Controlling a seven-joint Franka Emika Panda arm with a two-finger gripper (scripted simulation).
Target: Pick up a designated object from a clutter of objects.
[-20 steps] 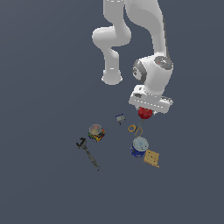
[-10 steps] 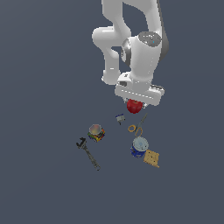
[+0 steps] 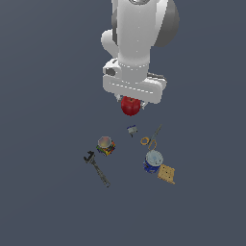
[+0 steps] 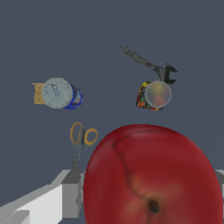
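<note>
So the red apple [image 3: 130, 106] is up off the floor, tucked right under the gripper [image 3: 130, 102] and pinched in it; the jaws are closed about as far as the fruit lets them, w/ nothing else in their hold. Up close in the wrist view the apple [image 4: 151, 177] is glossy, deep red, smooth-skinned, w/ a faint crease running down it, a yellowish blush round a small dark dimple, and a round, slightly lopsided shape. One pale grey, boxy finger [image 4: 72, 190] shows beside it, touching its side. The arm itself is white, smooth and rounded. Taking the apple as the landmark, the rest of the clutter lies well below it on the flat slate-grey ground. A tiny blue-white box [image 3: 131, 129] sits nearest beneath it. The multicoloured can [image 3: 105, 145], a short cylinder w/ a pale dull lid and a busy printed wrap, is off toward the exterior view's left of the apple, and a dark metal wrench [image 3: 97, 168], long and thin w/ a jaw end, lies just beyond the can. Toward the exterior view's right are scissors [image 3: 149, 140] w/ orange ring handles and grey blades, then a blue-white round tub [image 3: 153, 161] w/ a crinkly pale top, and touching it a tan square cracker [image 3: 166, 174].
</note>
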